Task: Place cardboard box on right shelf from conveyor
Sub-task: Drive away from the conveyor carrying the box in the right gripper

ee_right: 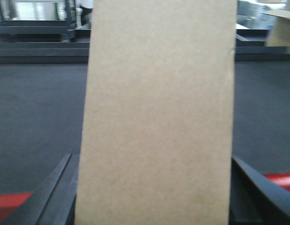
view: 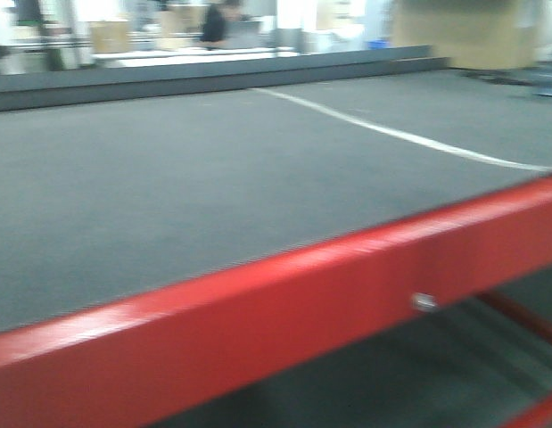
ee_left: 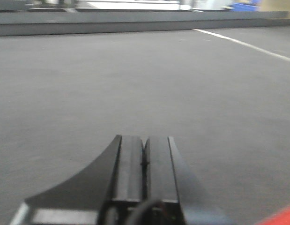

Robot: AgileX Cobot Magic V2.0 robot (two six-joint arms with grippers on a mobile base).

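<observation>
Cardboard box point(ee_right: 159, 117) between right jaws (upright)

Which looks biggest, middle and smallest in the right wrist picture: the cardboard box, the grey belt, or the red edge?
1. cardboard box: fills most of the view, but only because it is right against the camera.
2. conveyor belt: shows on both sides of the box.
3. red edge: just slivers at the bottom.

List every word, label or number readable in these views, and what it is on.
None can be read.
The box is plain on the face shown.
The belt and its red edge carry no lettering.
The background cartons are too blurred to tell.
</observation>
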